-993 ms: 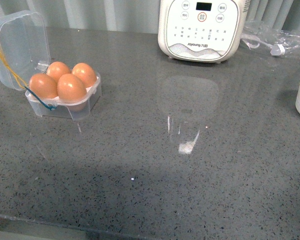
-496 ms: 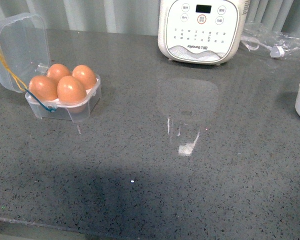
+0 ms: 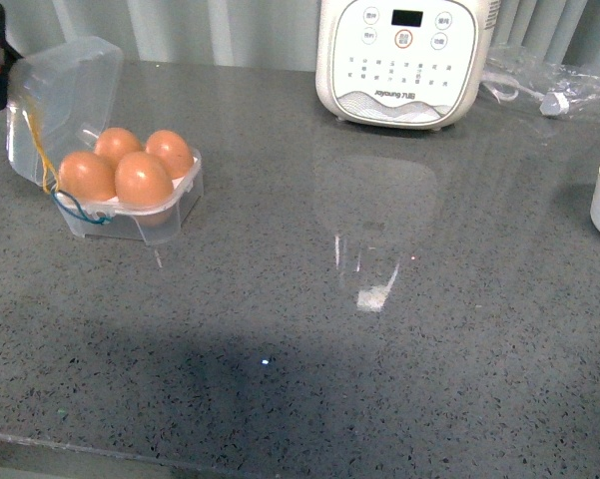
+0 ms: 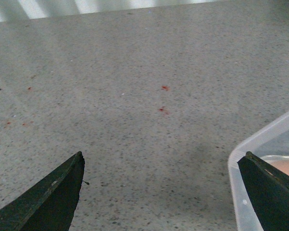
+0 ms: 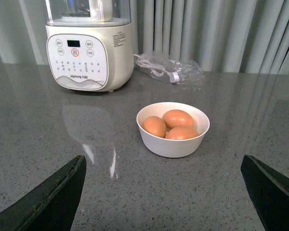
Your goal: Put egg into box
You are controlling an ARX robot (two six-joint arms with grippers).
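a speckled grey stone countertop (image 3: 379, 339) reflects light, with pale pleated curtains (image 5: 221, 33) behind.

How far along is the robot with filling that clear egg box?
Looks nearly finished: four eggs sit in the box, so every slot is filled. Nothing is in hand; the left gripper is open beside the raised lid, and the right gripper is open, facing a white bowl with three spare eggs. What may be left is closing the lid.

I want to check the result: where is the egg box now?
In the front view, the box stands open on the left side of the grey counter, well to the left of the white appliance.
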